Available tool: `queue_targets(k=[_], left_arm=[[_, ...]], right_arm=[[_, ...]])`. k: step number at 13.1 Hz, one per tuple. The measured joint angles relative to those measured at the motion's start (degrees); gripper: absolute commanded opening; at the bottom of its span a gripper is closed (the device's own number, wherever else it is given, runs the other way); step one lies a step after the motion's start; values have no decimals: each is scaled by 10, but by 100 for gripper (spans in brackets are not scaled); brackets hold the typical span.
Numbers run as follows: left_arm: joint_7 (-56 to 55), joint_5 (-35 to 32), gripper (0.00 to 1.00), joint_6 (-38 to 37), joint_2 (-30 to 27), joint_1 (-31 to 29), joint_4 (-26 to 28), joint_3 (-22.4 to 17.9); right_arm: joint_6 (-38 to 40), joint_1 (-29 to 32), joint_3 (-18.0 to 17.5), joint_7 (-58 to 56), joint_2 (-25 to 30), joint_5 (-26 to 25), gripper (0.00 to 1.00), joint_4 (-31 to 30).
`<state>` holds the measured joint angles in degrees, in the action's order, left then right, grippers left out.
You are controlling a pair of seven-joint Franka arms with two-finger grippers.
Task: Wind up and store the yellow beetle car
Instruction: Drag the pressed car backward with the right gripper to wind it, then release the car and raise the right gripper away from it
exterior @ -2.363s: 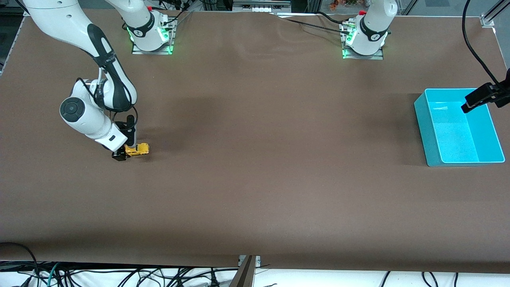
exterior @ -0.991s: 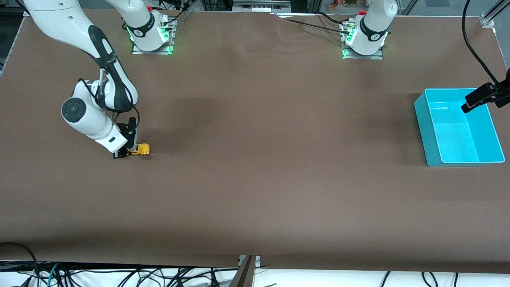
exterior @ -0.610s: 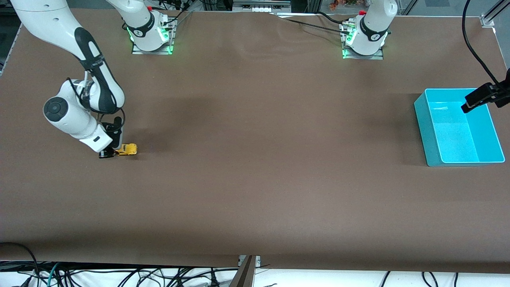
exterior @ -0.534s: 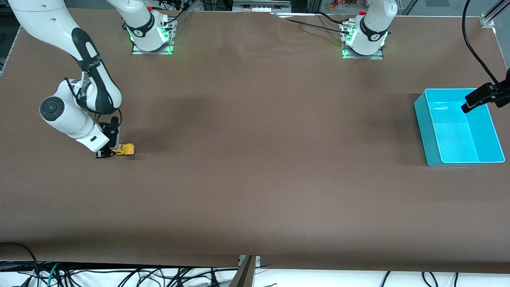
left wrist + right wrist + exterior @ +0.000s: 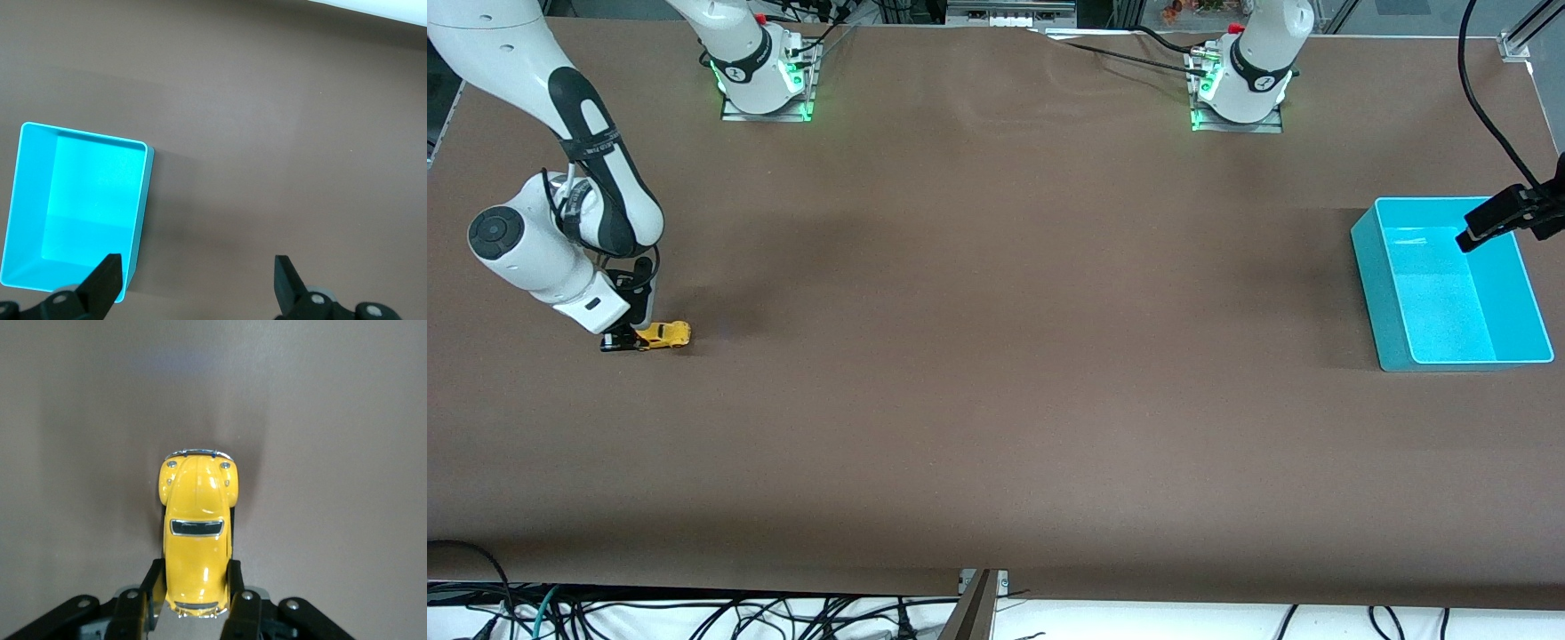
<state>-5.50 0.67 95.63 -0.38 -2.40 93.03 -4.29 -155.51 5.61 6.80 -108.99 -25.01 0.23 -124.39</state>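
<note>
The yellow beetle car (image 5: pixel 663 335) rests on the brown table near the right arm's end. My right gripper (image 5: pixel 638 339) is shut on the car's rear, with the nose pointing toward the left arm's end. In the right wrist view the car (image 5: pixel 197 537) sits between the black fingers (image 5: pixel 155 583), which press on both sides of its rear. The turquoise bin (image 5: pixel 1449 283) stands at the left arm's end. My left gripper (image 5: pixel 1489 222) hangs above the bin and is open and empty. The left wrist view shows the bin (image 5: pixel 77 210) below its spread fingertips (image 5: pixel 107 280).
The two arm bases stand along the table edge farthest from the front camera. Cables lie off the table's near edge. The brown tabletop (image 5: pixel 996 356) stretches between the car and the bin.
My right gripper has dragged the car backward along the table, toward the right arm's end, still shut on its rear. The left arm has not moved.
</note>
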Motion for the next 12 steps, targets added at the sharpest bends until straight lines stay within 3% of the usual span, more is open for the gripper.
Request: queue_targets(k=[1, 2, 7, 12], left_arm=[[0, 0, 100, 0, 0, 0, 0, 0], [0, 0, 100, 0, 0, 0, 0, 0], [0, 0, 100, 0, 0, 0, 0, 0], [0, 0, 100, 0, 0, 0, 0, 0]], right_arm=[[-1, 1, 0, -1, 0, 0, 33, 0], [-1, 2, 0, -1, 0, 0, 99, 0], [3, 3, -6, -2, -17, 0, 100, 15], [237, 1, -21, 3, -2, 3, 100, 189]])
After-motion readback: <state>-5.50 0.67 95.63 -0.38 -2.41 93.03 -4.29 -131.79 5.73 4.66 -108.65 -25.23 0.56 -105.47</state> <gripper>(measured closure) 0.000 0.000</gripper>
